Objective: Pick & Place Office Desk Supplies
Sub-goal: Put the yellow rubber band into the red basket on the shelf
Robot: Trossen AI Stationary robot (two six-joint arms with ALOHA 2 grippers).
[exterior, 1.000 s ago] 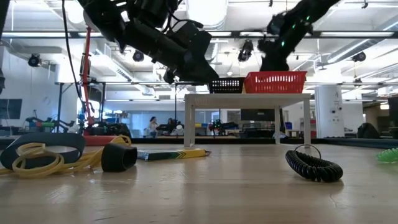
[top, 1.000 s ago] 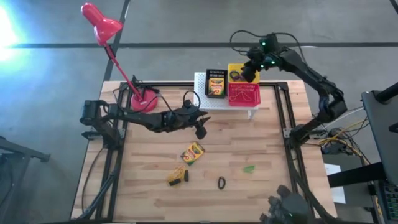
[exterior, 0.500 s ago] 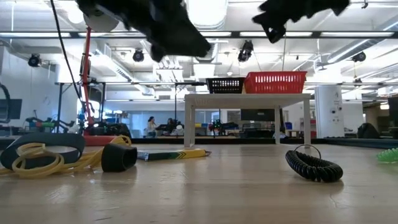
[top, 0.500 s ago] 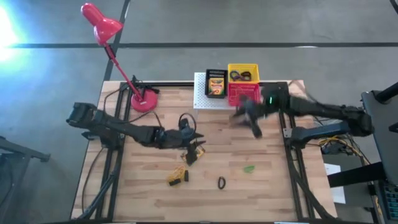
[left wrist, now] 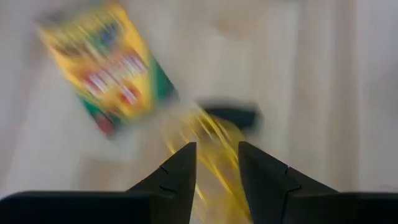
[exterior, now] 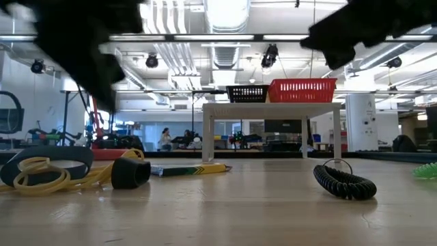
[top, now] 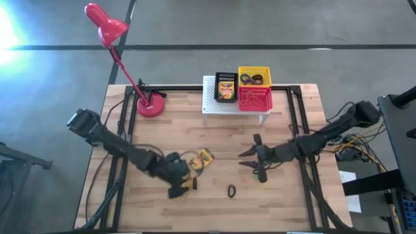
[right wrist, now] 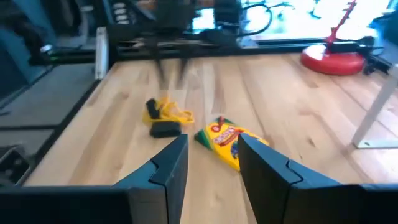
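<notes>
**High view: both arms drop from the stand to the loose supplies**

High view shows the change plainly. A second ago the right arm was up over the yellow bin (top: pixel 254 76) on the white perforated stand (top: pixel 213 104), and the left gripper hung mid-table; now both have swung down toward the near half of the table (top: pixel 292 201).

The left gripper (top: pixel 177 187) sits low over the rubber-band tangle (top: pixel 185 184), just beside the loose crayon box (top: pixel 202 160). Its wrist view looks straight down past parted fingers (left wrist: pixel 180 171) at the yellow bands (left wrist: pixel 214 149) and their small black piece (left wrist: pixel 231 116), with nothing between the jaws yet. The crayon box (left wrist: pixel 106 65) lies a little beyond.

The right gripper (top: pixel 255 162) now hovers over bare wood between the crayon box and the spot where the green ring lay, which its body now seems to cover. Its fingers (right wrist: pixel 168 165) stand apart and empty, facing the tangle (right wrist: pixel 163 115) and crayon box (right wrist: pixel 225 140).

A black ring (top: pixel 231 190) rests untouched near the front edge, seen close in the low view as a coiled loop (exterior: pixel 343 181). Another crayon box (top: pixel 225 87) already stands in the black bin.

Judging by this, one drop-off appears finished and a fresh round of picks is starting, the left arm likely aiming for the tangle
</notes>
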